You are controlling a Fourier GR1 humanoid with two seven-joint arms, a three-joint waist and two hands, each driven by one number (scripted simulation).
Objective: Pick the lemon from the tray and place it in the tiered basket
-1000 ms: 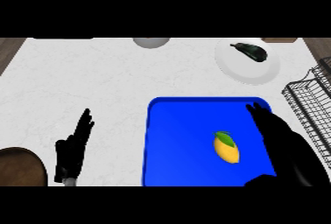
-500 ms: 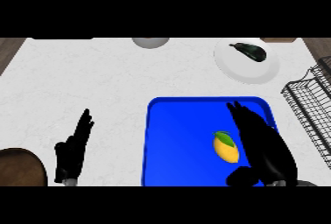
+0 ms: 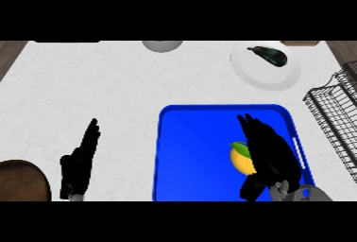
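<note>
One oval yellow lemon (image 3: 241, 159) lay on glossy blue tray (image 3: 195, 156); right hand (image 3: 270, 153) over it, fingers straight, apart; left hand (image 3: 80, 163) flat on marbled surface (image 3: 105, 90), relaxed.

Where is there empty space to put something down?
Biggest bare patch: the white counter between the left hand and the white plate. The blue tray's left half is bare too. It is crowded at the right: right hand, lemon, wire basket.
</note>
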